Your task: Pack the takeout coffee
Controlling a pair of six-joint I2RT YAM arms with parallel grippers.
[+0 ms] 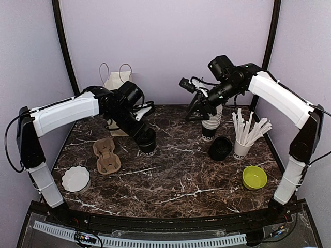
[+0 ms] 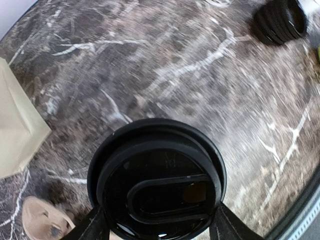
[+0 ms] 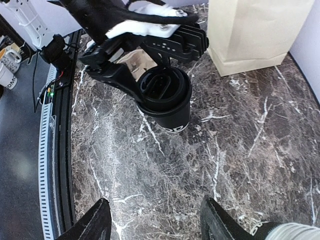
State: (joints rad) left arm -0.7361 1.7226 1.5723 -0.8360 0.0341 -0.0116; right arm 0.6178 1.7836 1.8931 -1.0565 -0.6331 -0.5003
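Observation:
A takeout coffee cup (image 1: 148, 145) with a round black lid (image 2: 157, 180) is held left of the table's middle, and its base is off the marble. My left gripper (image 1: 142, 133) is shut on it, one finger on each side of the lid's rim (image 2: 227, 225). The right wrist view shows the same cup (image 3: 167, 102) between those fingers. My right gripper (image 1: 197, 113) hangs open at the back right with nothing between its fingertips (image 3: 160, 222). It is beside a stack of unlidded cups (image 1: 210, 126).
A paper bag (image 1: 116, 82) stands at the back left. A cardboard cup carrier (image 1: 107, 155) lies just left of the held cup. Spare black lids (image 1: 220, 148), a cup of white sticks (image 1: 241, 145), a green bowl (image 1: 254, 177) and a white bowl (image 1: 76, 179) also sit on the table.

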